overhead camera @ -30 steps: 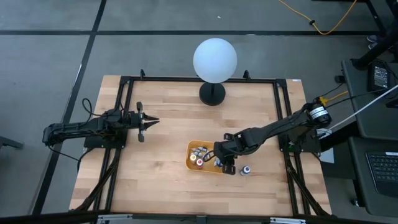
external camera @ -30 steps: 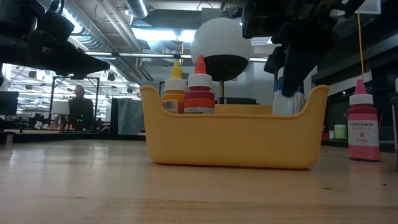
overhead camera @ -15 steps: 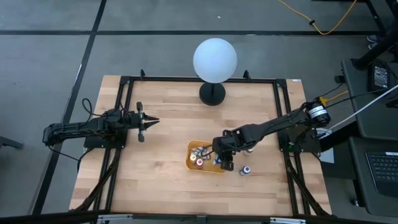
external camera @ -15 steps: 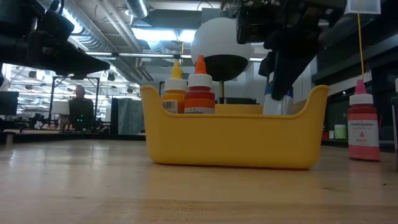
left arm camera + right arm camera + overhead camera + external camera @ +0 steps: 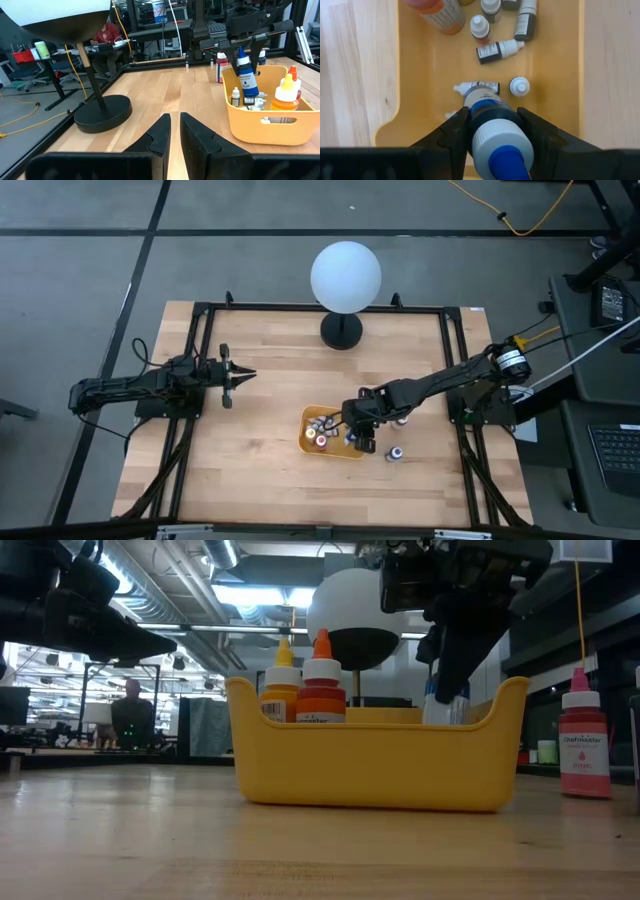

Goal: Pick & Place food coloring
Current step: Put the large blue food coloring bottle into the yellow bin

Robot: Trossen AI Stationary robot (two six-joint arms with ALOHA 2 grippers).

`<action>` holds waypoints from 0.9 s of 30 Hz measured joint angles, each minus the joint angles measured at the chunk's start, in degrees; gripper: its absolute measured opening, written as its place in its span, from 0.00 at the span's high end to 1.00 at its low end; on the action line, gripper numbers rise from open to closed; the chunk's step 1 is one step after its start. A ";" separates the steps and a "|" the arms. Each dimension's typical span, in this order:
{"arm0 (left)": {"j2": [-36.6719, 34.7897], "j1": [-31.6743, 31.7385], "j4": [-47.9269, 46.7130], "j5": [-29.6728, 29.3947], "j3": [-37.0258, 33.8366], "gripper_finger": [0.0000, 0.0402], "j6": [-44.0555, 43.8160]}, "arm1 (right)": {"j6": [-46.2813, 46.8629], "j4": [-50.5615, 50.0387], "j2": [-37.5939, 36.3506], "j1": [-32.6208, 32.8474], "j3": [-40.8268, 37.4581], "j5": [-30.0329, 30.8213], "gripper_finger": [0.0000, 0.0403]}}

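The right claw (image 5: 492, 131) pinches a blue-capped food coloring bottle (image 5: 245, 74) upright over the yellow bin (image 5: 260, 127), while the left claw (image 5: 173, 131), pressed nearly together, waits empty above the counter (image 5: 260, 450).

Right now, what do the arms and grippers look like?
Both arms are dark, slim and jointed. The left gripper ends in two tapering, pointed black fingers. The right gripper has broad matte black fingers. The right arm carries a silver ring joint near its base; a yellow cable and pale cables run there.
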 joint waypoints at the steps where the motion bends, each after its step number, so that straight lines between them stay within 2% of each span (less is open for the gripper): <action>1: 0.00 0.00 0.00 -0.01 0.02 0.91 0.01 | 0.01 -0.34 0.00 -0.02 0.00 0.18 0.62; 7: -0.01 -0.01 -0.01 0.01 0.01 0.90 0.00 | 0.28 -4.96 0.17 -0.12 -0.20 4.70 0.62; 16: 0.00 -0.02 0.00 0.01 0.00 0.91 -0.01 | 0.47 -4.90 0.42 -0.06 -0.17 4.30 0.62; 27: 0.00 -0.01 -0.01 0.01 0.00 0.91 0.00 | -0.08 -3.37 0.37 -0.17 -0.10 4.20 0.56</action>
